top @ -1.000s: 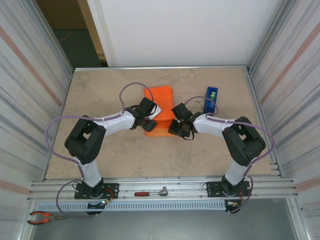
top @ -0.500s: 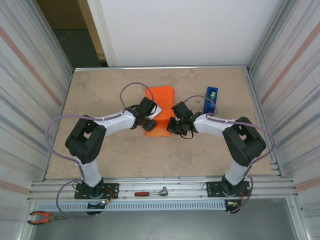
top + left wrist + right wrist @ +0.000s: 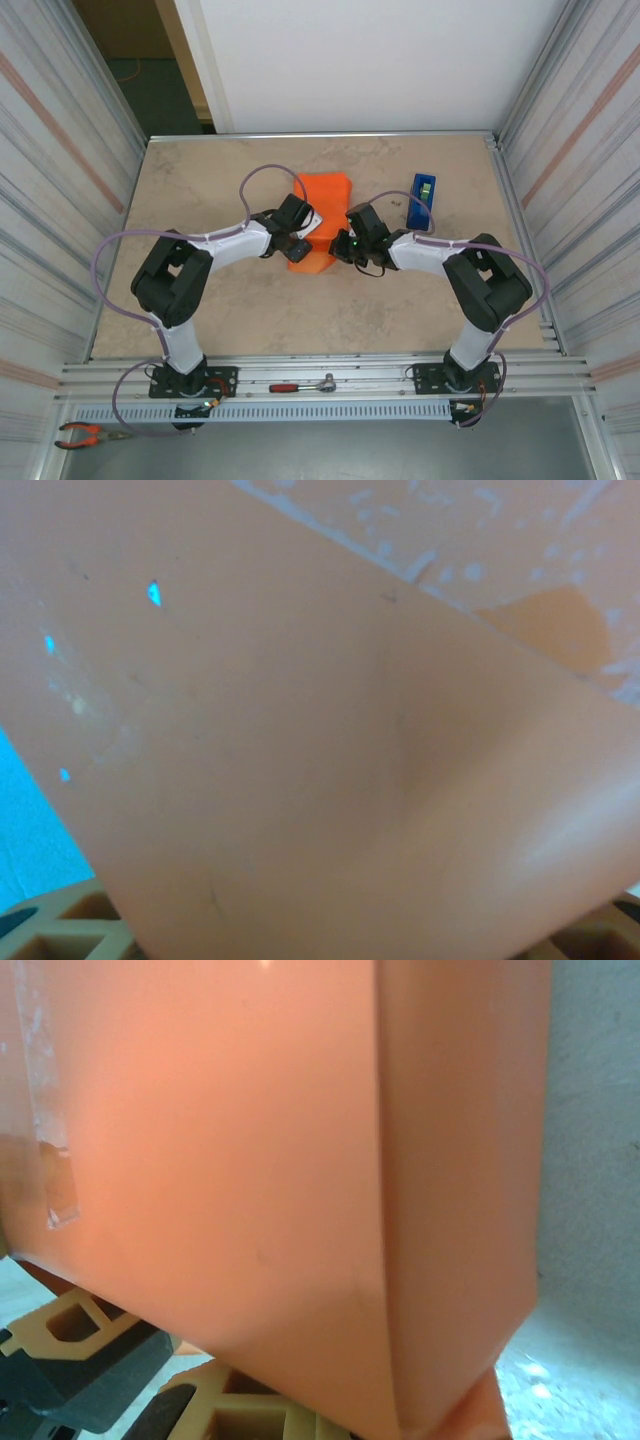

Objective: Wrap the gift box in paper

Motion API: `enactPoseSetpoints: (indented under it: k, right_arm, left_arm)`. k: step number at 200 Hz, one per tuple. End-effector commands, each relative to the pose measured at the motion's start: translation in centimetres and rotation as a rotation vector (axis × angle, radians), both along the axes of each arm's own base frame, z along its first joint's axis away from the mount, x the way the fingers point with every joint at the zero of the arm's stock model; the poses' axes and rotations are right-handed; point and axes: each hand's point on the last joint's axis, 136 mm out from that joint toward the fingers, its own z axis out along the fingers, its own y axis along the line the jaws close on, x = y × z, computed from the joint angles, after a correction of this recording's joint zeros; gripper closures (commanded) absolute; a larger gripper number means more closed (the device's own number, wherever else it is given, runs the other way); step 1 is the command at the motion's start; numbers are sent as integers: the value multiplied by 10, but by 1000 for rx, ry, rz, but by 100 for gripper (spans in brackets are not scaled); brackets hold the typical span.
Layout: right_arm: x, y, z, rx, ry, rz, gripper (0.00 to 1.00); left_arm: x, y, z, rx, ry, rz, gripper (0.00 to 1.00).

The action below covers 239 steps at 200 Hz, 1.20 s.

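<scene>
The orange paper (image 3: 322,195) lies folded into a bundle at the table's middle. The gift box is hidden under it. A small pale corner (image 3: 313,222) shows at the bundle's left edge; I cannot tell what it is. My left gripper (image 3: 300,238) sits against the bundle's left side. In the left wrist view the paper (image 3: 300,730) covers the space between the fingers (image 3: 70,930), so the jaws' state is hidden. My right gripper (image 3: 345,247) is at the bundle's lower right, shut on a paper flap (image 3: 250,1140) above its fingers (image 3: 230,1415). A clear tape strip (image 3: 45,1150) sticks on that flap.
A blue tape dispenser (image 3: 421,200) stands right of the bundle, behind the right arm. A ratchet wrench (image 3: 305,384) and red pliers (image 3: 90,434) lie on the front rail. Corrugated walls close both sides. Bare table (image 3: 200,300) lies in front of the arms.
The right gripper closed and moved left and up, folding the bundle's lower right flap inward. The left gripper stayed in place.
</scene>
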Motion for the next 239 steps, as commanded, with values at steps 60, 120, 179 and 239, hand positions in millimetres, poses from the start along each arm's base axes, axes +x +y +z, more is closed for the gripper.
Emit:
enactPoseSetpoints:
  k: [60, 120, 179, 239]
  right_arm:
    - [15, 36, 0, 101, -88, 30, 61]
    - [2, 33, 20, 137, -94, 73, 46]
    - [-8, -9, 43, 112, -135, 26, 50]
    - [-11, -17, 13, 79, -74, 8, 100]
  left_arm:
    - [-2, -10, 0, -13, 13, -22, 42]
    - [-2, -10, 0, -17, 15, -20, 43]
    - [-2, -11, -1, -18, 17, -20, 44]
    - [-2, -11, -1, -18, 19, -22, 44]
